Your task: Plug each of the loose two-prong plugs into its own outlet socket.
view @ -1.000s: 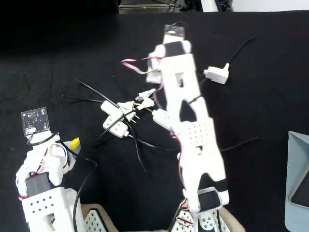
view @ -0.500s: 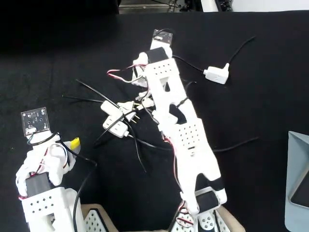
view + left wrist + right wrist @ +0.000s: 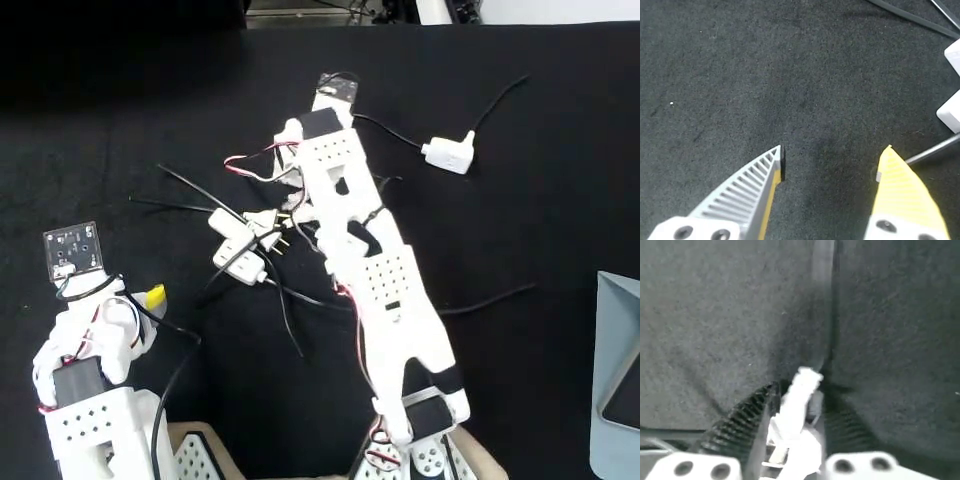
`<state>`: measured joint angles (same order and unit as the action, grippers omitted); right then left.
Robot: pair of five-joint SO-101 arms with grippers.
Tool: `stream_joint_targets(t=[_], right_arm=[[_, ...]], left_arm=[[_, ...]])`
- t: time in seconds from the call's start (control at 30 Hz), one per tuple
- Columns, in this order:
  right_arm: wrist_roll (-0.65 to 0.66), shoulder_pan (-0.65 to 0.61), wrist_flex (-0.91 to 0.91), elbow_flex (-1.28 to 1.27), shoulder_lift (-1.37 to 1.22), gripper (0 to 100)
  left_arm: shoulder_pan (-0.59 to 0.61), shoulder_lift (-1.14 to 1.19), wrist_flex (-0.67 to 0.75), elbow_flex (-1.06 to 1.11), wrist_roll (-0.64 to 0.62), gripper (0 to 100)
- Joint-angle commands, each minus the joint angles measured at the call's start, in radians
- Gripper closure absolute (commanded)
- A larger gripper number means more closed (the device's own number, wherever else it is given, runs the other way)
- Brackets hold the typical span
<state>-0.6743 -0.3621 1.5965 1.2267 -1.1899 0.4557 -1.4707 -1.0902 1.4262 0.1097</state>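
In the right wrist view my right gripper (image 3: 797, 390) holds a white two-prong plug (image 3: 801, 392) between its dark fingers, low over the black mat. From above, the right arm (image 3: 360, 240) stretches up the table's middle, its wrist over a tangle of white plugs (image 3: 276, 226) and a white outlet block (image 3: 236, 247) with black cables. Another white outlet piece (image 3: 448, 155) lies apart at the back right. My left gripper (image 3: 834, 152) is open over bare mat, folded back at the front left, yellow finger (image 3: 153, 295) showing.
Black cables (image 3: 285, 310) trail across the mat around the outlet block. White outlet parts (image 3: 952, 102) and a cable lie past the left gripper. A grey tray (image 3: 612, 400) stands at the right edge. The mat's left and back left are bare.
The right arm has swung left and its wrist now sits over the cluster of plugs, covering a white plug that lay beside it. The left arm has not moved.
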Motion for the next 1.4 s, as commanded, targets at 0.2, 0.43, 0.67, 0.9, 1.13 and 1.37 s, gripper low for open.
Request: stream_joint_targets(t=[0.2,0.43,0.67,0.9,1.13,1.37], right_arm=[[0.052,0.044,0.172,0.312,0.008,98.7],[0.264,0.115,0.172,0.4,0.012,98.7],[0.31,0.121,0.173,0.397,0.125,98.7],[0.339,0.12,0.173,0.122,0.375,98.7],[0.37,0.084,0.167,-0.501,0.82,98.7],[0.491,0.075,0.048,-1.092,1.179,98.7]], left_arm=[[0.007,-0.011,0.021,-0.005,-0.009,70],[0.007,-0.011,0.021,-0.005,-0.009,70],[0.007,-0.011,0.029,-0.005,-0.009,70],[0.007,-0.011,0.058,0.013,-0.011,70],[0.007,-0.011,0.057,0.015,-0.011,70],[0.007,-0.011,0.058,0.015,-0.011,70]])
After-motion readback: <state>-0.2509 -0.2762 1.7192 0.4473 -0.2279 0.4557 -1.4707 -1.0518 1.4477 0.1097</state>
